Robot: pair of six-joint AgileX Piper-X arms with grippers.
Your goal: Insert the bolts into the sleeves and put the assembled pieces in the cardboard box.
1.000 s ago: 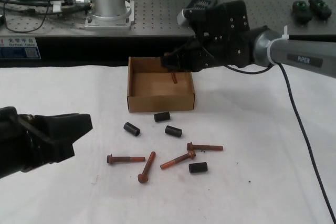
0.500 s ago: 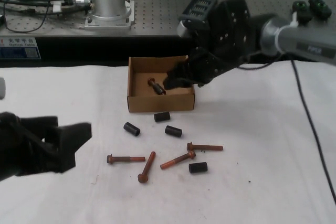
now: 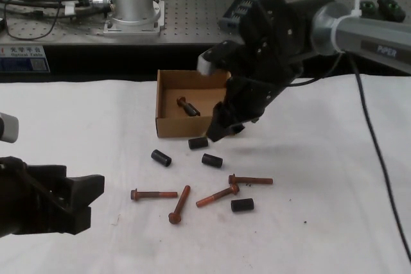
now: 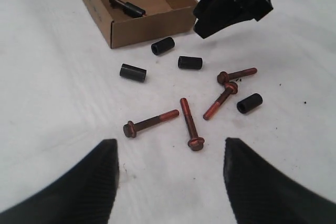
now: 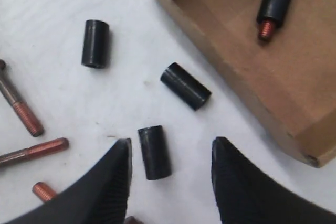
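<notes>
**Q:** Report task progress.

**A:** One unit is complete. A rust-orange flanged steel bolt seated in a black cylindrical sleeve, the assembled piece, lies on the floor of the shallow brown cardboard box. Four loose black sleeves and four loose rust-orange bolts lie on the white cloth in front of the box, none of them mated. By that count, roughly one fifth of the work is done.

**Q:** Condition of the finished unit?

**A:** It lies flat and tilted across the box floor, clear of the walls. The sleeve covers the shank, a short threaded tip protrudes from one end, and the flanged head shows at the other.

**Q:** Gripper states?

**A:** The right gripper hangs just past the box's front corner, jaws spread and holding nothing. One loose sleeve lies on the cloth below the gap between the fingers. The left gripper is over the left side of the white cloth, well apart from the parts, jaws likewise released and empty.
</notes>
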